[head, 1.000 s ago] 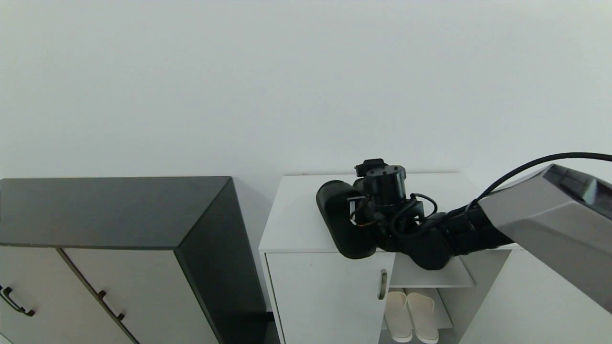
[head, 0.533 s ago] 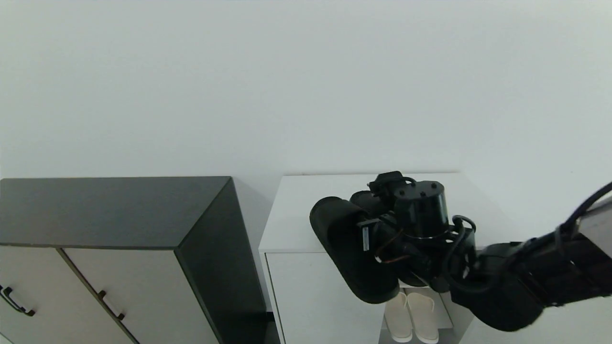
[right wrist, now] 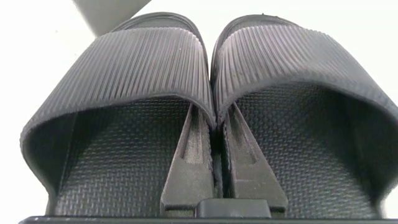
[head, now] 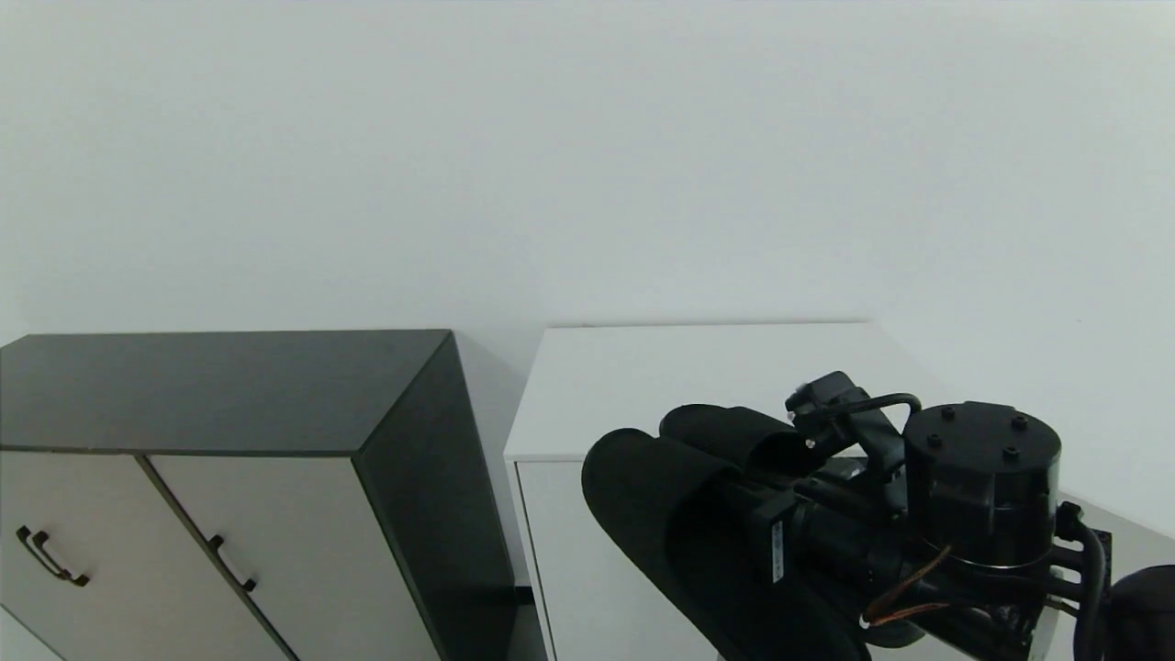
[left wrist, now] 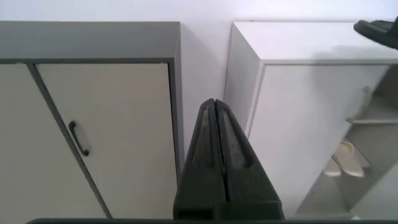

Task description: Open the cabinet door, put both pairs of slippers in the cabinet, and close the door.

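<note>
Clamping the inner strap edges of both black slippers (right wrist: 143,81), my right gripper (right wrist: 216,118) holds the pair side by side, toes pointing away along my fingers. The pair hangs in front of the white cabinet (head: 679,386), near its top edge, before its closed left door. The open compartment (left wrist: 373,143) lies lower and to my right. The beige slippers (left wrist: 347,159) sit on its lower shelf, and the shelf above looks free. I judge the move to be downward and rightward, toes first. My left gripper (left wrist: 214,109), fingers together and empty, hangs farther left, so my right arm is nearer.
</note>
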You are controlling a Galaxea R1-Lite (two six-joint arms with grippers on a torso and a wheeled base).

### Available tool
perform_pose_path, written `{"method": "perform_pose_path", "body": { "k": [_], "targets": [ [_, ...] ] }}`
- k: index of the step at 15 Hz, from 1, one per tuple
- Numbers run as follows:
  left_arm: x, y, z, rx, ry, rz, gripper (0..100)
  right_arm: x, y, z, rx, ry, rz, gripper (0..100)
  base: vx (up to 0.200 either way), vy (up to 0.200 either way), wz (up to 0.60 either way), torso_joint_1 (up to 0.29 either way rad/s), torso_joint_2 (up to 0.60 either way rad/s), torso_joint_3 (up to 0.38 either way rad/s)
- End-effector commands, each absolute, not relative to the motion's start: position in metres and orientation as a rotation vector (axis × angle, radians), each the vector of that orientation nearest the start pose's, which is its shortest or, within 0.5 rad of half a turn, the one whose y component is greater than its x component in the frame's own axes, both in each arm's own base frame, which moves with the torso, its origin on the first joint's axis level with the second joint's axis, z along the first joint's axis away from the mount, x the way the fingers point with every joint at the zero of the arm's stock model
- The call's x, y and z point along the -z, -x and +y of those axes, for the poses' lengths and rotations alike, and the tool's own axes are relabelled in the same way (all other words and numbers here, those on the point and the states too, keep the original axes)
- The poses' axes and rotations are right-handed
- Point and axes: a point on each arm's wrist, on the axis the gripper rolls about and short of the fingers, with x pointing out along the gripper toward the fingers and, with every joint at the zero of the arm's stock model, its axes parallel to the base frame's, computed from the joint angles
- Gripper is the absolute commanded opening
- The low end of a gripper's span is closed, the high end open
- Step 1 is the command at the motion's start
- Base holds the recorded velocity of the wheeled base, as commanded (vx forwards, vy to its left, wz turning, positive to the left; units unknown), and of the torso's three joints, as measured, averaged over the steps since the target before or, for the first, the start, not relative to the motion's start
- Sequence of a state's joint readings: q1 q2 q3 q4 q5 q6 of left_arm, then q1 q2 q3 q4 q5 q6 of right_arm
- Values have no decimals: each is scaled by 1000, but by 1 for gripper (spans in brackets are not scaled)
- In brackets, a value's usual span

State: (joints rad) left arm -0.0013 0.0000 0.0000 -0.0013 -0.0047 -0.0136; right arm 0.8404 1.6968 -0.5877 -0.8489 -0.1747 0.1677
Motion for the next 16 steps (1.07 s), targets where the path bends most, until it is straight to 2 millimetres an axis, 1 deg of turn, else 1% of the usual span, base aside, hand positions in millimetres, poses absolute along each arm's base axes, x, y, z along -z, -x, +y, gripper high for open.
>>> {"method": "perform_pose_path", "body": {
  "k": [1,5,9,11,14,16],
  "targets": [
    [-76,23,0,6,15,0,0,-150,-189,205,-639,-35,283,0,-200,0,0,-7,-2,2],
    [-76,23,0,8,15,0,0,-147,-190,206,-637,-29,293,0,-200,0,0,-2,1,1],
    [-76,23,0,8,14,0,0,-146,-187,203,-636,-28,293,0,0,0,0,0,0,0],
    [-76,23,0,8,15,0,0,-142,-184,200,-632,-21,310,0,0,0,0,0,0,0],
    [-76,23,0,8,14,0,0,-140,-183,199,-632,-27,295,0,0,0,0,0,0,0],
    [-76,23,0,8,12,0,0,-140,-184,199,-632,-26,297,0,0,-200,0,2,0,0]
  ]
}}
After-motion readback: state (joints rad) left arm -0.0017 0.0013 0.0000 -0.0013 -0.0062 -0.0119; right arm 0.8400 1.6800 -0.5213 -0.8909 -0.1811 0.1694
